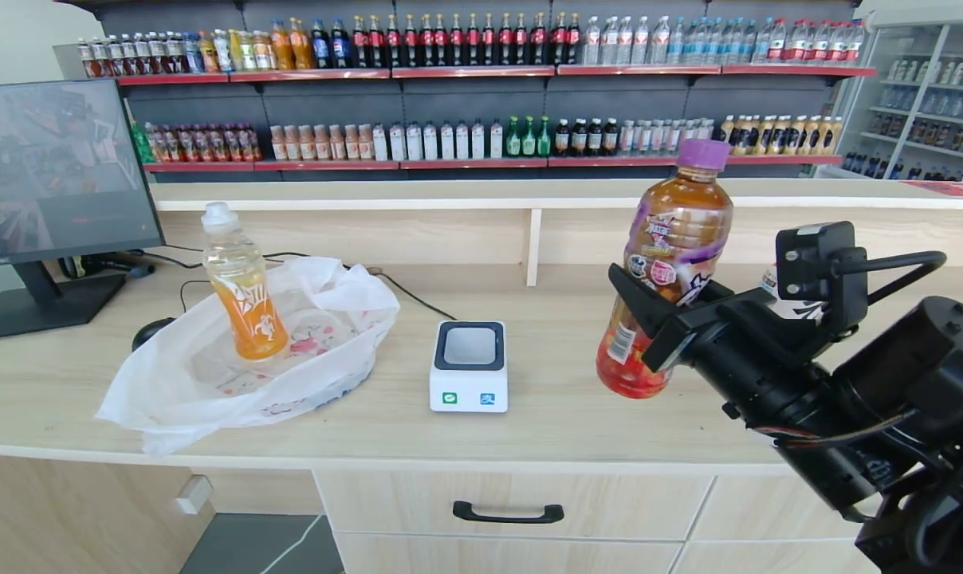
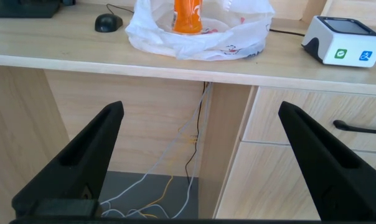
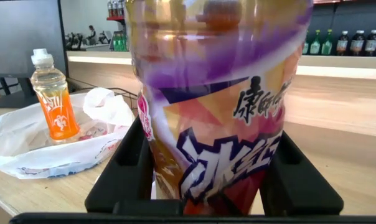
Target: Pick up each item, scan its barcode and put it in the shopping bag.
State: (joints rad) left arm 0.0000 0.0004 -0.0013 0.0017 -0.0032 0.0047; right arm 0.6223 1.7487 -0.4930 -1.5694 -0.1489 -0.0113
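Right gripper [image 1: 653,315]: jaws closed around the lower middle of the purple-capped tea bottle [image 1: 677,239], one finger on each side of the label. The bottle is tilted, with its cap leaning right. It is held over the right part of the counter [image 1: 545,422], and its base appears to be off the surface.

Scanner [image 1: 469,367]: at centre counter with its window facing up, left of the held bottle and apart from it.

Shopping bag [image 1: 155,391]: lies open on the left of the counter, just left of the scanner. An orange drink bottle [image 1: 242,295] stands upright inside it.

Left gripper [image 2: 200,109]: fingers spread wide with nothing between them. It sits at about counter level, facing the cabinet front.

Monitor [image 1: 51,167] and mouse [image 1: 151,331]: far left.
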